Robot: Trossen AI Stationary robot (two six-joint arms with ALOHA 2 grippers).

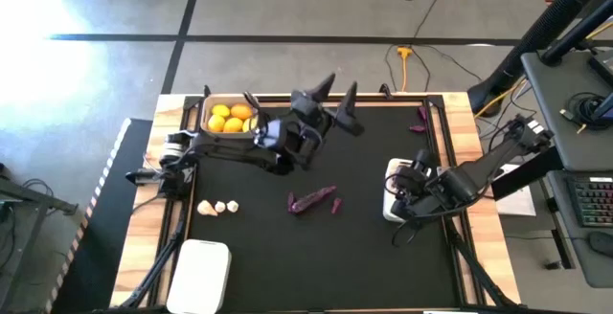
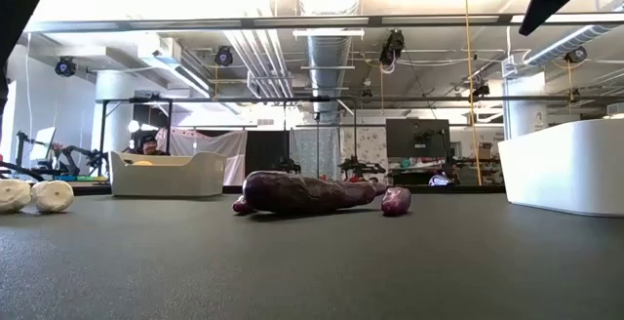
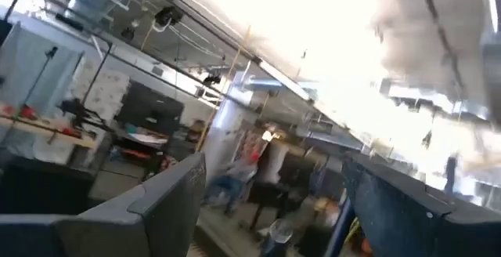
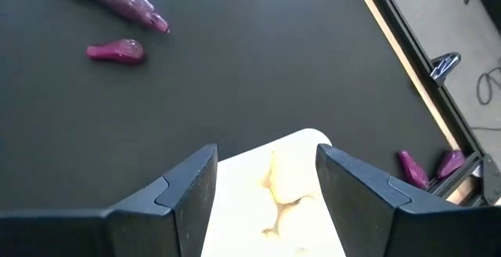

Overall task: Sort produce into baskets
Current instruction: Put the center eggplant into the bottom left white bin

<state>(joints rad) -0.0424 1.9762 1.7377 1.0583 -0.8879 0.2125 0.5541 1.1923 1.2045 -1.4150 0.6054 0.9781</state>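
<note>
Left gripper [image 1: 338, 100] raised, jaws apart; about 5 citrus fruits [image 1: 230, 118] in basket [image 1: 207, 113].

The dark surface [image 1: 364, 247] is carrying three baskets: one far left [image 1: 213, 103], one near left [image 1: 199, 274], one at the right [image 1: 393, 172]. Garlic bulbs [image 1: 218, 207] are lying left, eggplants [image 1: 312, 200] mid-surface, two small eggplants [image 1: 420, 120] far right.

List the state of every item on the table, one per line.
Citrus basket: holds citrus fruits.
Front-left basket: contents not visible.
Right basket: under right claw, open.
Large eggplant: lying loose on the mat.
Garlic bulbs: loose, unsorted.
Left claw: open, raised, empty.
</note>
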